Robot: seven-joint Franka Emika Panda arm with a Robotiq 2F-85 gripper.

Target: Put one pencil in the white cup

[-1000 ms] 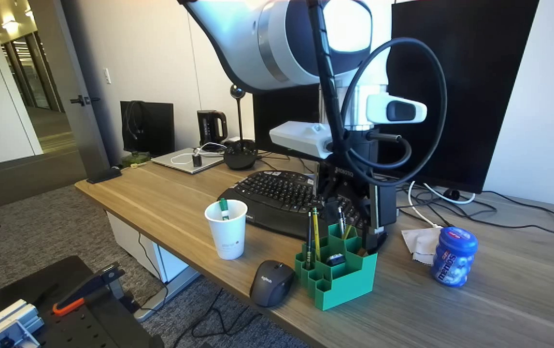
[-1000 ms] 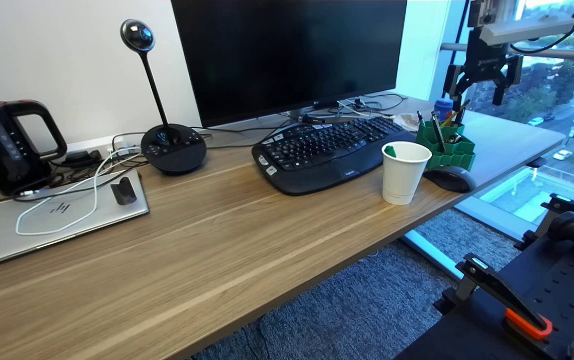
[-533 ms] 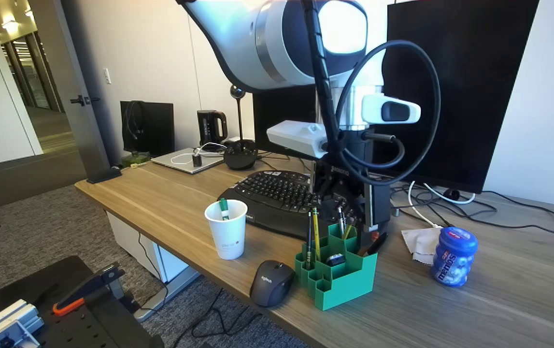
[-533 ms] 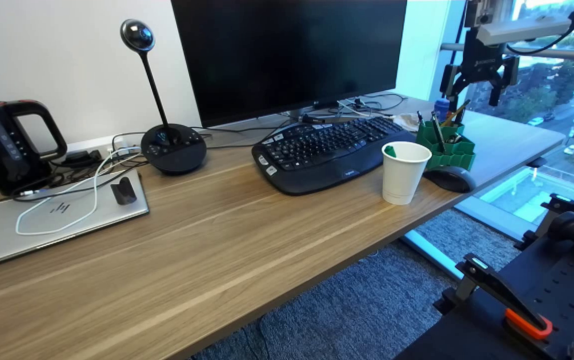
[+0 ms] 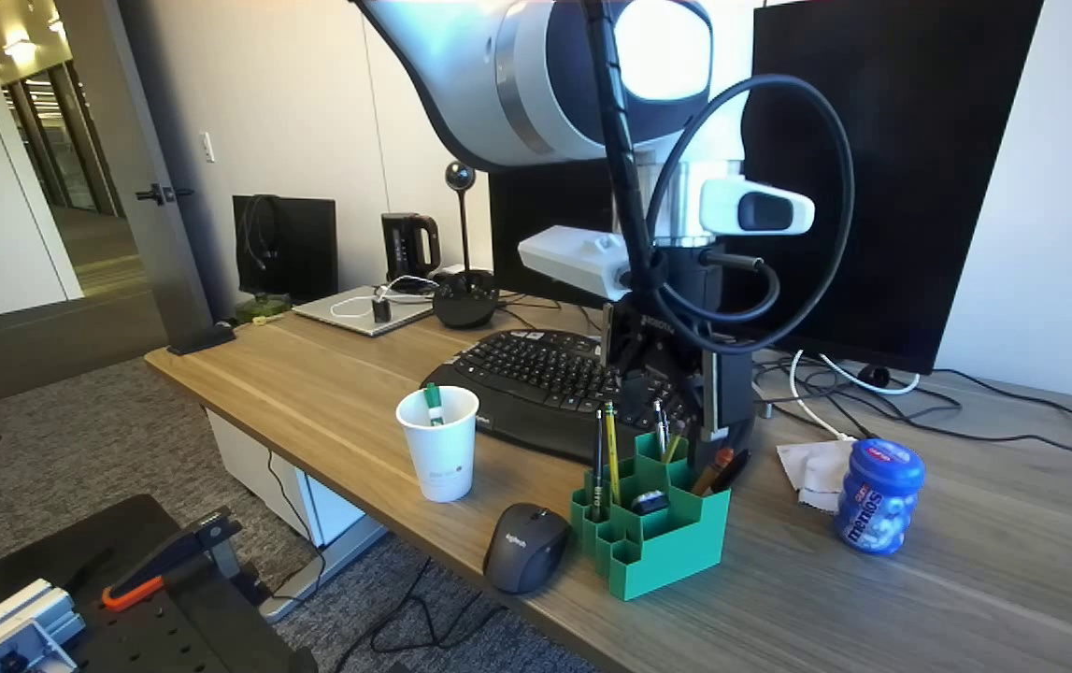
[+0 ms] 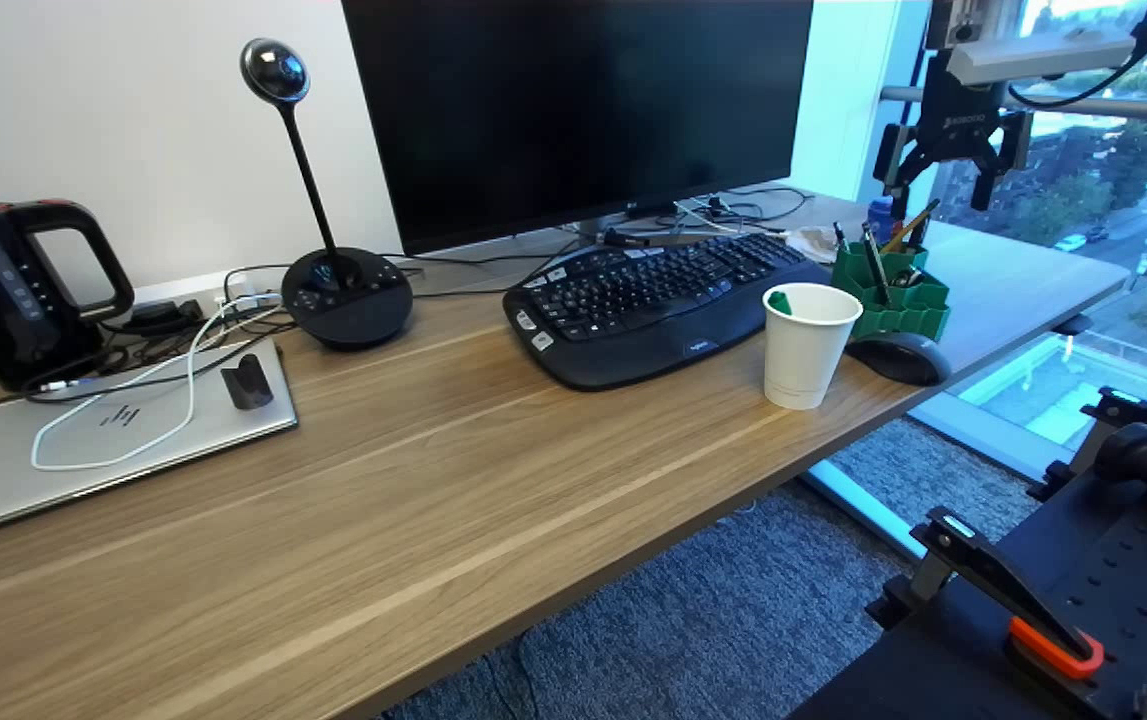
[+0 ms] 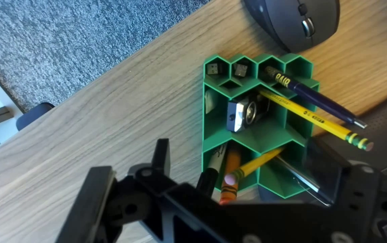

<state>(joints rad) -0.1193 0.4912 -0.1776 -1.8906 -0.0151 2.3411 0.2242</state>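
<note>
A gripper (image 6: 941,192) with spread fingers points down at a green organiser (image 5: 676,561) near the front edge of a worktop (image 6: 383,520)

From where I stand, the white robot arm (image 5: 465,84) hangs over the wood-grain worktop. Its two fingers are well apart, and in the wrist view the organiser's rear compartments show between them; whether either finger touches anything there, I cannot tell.

The organiser sits close to the front edge, toward the corner by the window (image 6: 1083,180). It holds a yellow front pencil (image 5: 611,449) and a yellow rear pencil (image 7: 257,162), both eraser end up. The front pencil is nearly upright in an exterior view; from the wrist, its eraser lies toward the keyboard (image 6: 663,290). The rear pencil is more tilted: its long axis runs roughly along the front edge, and its pink eraser points toward the window end. Its lower end is hidden among the rear compartments, where a silver pen (image 7: 299,176), an orange stick (image 7: 228,193) and a black-capped marker (image 7: 210,177) also lean. A dark blue pen (image 7: 318,98) slants beside the front pencil.

The white cup (image 5: 440,458) stands upright near the front edge, farther from the window end than the organiser. A green-capped marker (image 5: 434,402) leans inside, cap up. The dark mouse (image 5: 526,550) is near the front edge, just beside the organiser. The keyboard lies behind, before the monitor (image 6: 583,110). A blue jar (image 5: 879,505) stands farther back
</note>
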